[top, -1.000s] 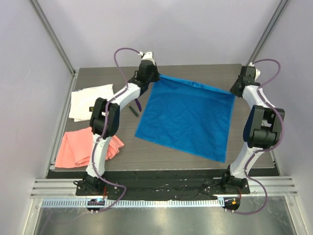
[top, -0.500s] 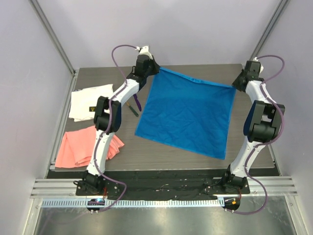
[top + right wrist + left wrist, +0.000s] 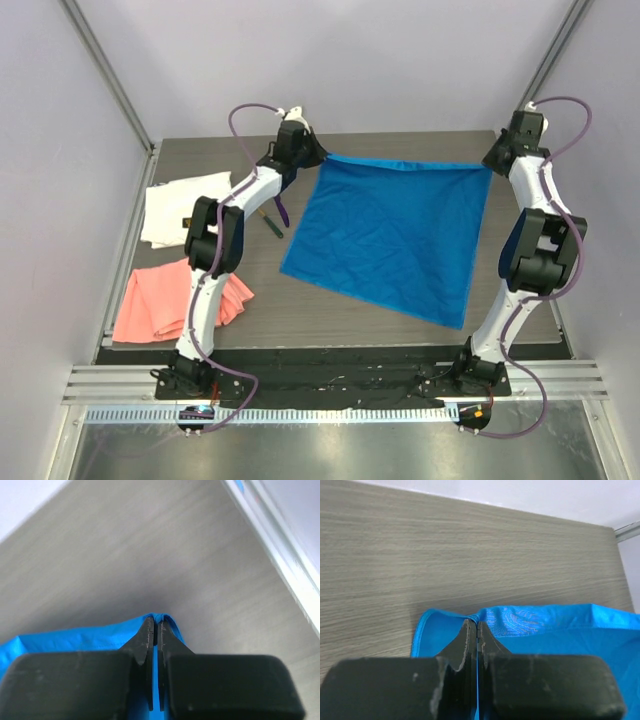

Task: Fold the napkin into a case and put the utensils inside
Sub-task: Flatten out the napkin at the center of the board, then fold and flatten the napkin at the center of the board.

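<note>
While the counter (image 3: 400, 325) carries the blue napkin (image 3: 390, 230) spread across its middle, I see my left claw (image 3: 477, 625) pinched tight on its far-left corner and my right claw (image 3: 155, 622) clamped on the far-right corner; the utensils (image 3: 284, 213) lie just left of the napkin, beside my left arm.

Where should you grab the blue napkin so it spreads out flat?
Probably by its two far corners, one in each pincer, coming in from the outer sides. The napkin is thin, floppy and square, so pinching corners pulls the far edge straight. The left pincer and right pincer are shut on those corners.
</note>
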Available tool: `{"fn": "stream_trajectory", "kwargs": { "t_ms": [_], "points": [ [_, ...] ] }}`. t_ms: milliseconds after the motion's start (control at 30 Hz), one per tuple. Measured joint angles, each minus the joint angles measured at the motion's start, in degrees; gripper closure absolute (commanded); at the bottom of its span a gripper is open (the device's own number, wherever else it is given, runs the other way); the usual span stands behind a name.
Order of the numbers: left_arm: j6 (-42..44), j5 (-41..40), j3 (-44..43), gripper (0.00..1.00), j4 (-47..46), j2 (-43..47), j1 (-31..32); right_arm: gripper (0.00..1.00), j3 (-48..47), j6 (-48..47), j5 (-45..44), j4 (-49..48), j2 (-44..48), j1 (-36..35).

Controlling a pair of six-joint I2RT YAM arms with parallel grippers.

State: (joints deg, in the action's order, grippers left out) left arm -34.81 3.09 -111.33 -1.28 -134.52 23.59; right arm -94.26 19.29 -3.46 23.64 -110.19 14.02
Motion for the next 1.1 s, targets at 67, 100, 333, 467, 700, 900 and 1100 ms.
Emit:
{"fn": "stream_trajectory", "kwargs": {
  "t_ms": [67,100,333,467,700,900,1100],
  "points": [
    [-0.4,0.1,-2.1,1.00,0.7,-0.3,0.0,0.99,-3.7,-0.4,0.3,0.1,-2.7,0.0],
    [-0.6,0.2,-3.8,1.00,0.8,-0.8,0.0,0.99,-4.6,-0.5,0.5,0.1,-3.5,0.0],
    [-0.5,2.4,-13.2,1.00,2.2,-2.8,0.0,0.99,1.5,0.2,1.2,2.1,-1.0,-0.5],
    [-0.6,2.6,-4.8,1.00,5.6,2.0,-0.1,0.99,10.1,2.7,1.3,6.8,6.1,-1.2],
    [-2.9,2.6,8.4,1.00,20.0,13.2,-0.2,0.99,19.5,6.1,3.6,15.9,22.1,-1.5],
    [-3.8,1.9,16.5,1.00,29.6,25.7,-0.2,0.99,28.5,9.1,3.5,22.6,33.7,-1.5],
    [-4.2,4.7,26.7,1.00,33.1,32.7,-0.2,0.99,41.1,11.7,1.4,28.2,41.5,-1.5]
  ]
}}
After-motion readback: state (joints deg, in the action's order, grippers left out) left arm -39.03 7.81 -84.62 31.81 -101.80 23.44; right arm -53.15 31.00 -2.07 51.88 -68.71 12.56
